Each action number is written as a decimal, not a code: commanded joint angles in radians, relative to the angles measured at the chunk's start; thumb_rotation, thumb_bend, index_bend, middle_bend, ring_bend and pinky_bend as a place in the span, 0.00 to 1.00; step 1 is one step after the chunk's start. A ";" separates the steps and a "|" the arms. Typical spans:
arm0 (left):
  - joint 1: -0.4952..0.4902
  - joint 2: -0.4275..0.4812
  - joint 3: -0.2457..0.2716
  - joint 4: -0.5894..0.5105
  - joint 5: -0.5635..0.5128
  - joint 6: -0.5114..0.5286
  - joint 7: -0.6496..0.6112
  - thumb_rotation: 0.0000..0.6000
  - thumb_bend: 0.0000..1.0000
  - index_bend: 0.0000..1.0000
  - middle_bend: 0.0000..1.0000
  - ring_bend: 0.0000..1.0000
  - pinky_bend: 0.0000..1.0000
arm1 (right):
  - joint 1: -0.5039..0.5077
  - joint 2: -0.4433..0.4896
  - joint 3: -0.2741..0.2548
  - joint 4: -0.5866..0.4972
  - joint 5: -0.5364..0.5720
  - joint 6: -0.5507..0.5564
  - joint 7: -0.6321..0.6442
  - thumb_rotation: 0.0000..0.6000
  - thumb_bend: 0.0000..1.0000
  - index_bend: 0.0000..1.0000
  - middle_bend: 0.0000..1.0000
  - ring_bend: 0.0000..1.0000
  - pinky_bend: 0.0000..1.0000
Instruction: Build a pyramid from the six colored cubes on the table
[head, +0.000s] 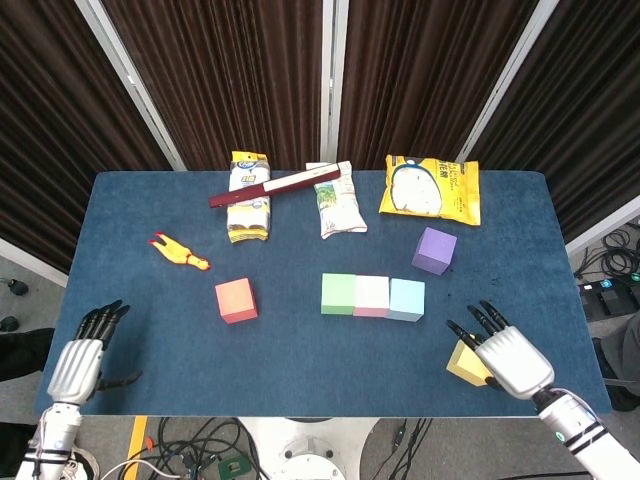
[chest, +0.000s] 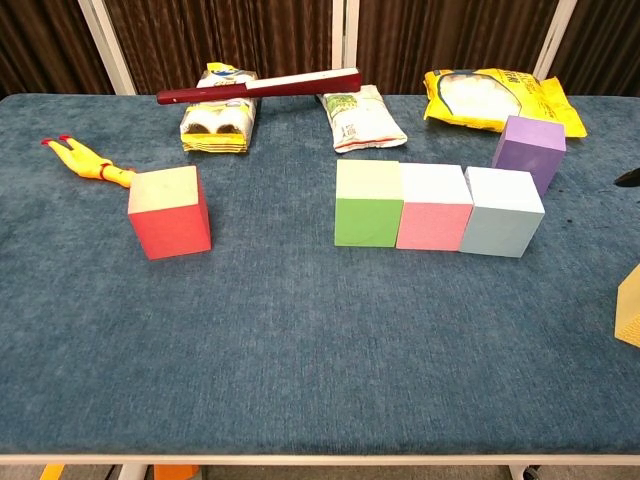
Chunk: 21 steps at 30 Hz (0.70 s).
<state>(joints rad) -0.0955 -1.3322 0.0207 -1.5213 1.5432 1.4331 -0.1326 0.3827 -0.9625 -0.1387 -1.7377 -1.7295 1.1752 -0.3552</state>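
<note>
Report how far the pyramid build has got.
Done: the base row is laid, green cube, pink cube and light blue cube side by side. In hand: the right hand is on the yellow cube near the table's front right; whether it grips it is unclear. Left: yellow, purple cube and red cube remain unstacked. The left hand is idle.

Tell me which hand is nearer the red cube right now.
Left. The left hand sits at the table's near-left edge, diagonally below the red cube. The right hand is far across, past the three-cube row, over the yellow cube.
</note>
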 joint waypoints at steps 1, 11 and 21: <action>-0.001 0.002 0.000 -0.002 0.002 0.000 0.002 1.00 0.00 0.09 0.03 0.00 0.04 | -0.006 0.014 0.008 -0.008 0.002 0.004 0.012 1.00 0.00 0.00 0.42 0.02 0.00; -0.003 0.004 0.000 0.008 0.007 0.004 -0.026 1.00 0.00 0.09 0.03 0.00 0.04 | -0.048 0.120 0.018 -0.226 0.247 -0.065 0.131 1.00 0.00 0.00 0.21 0.00 0.00; -0.003 -0.008 0.011 0.067 0.025 0.008 -0.095 1.00 0.00 0.09 0.03 0.00 0.04 | -0.138 -0.048 0.041 -0.224 0.428 0.007 0.041 1.00 0.00 0.00 0.20 0.00 0.00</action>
<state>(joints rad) -0.0993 -1.3381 0.0304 -1.4576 1.5667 1.4390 -0.2242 0.2745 -0.9485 -0.1143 -1.9707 -1.3497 1.1468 -0.2802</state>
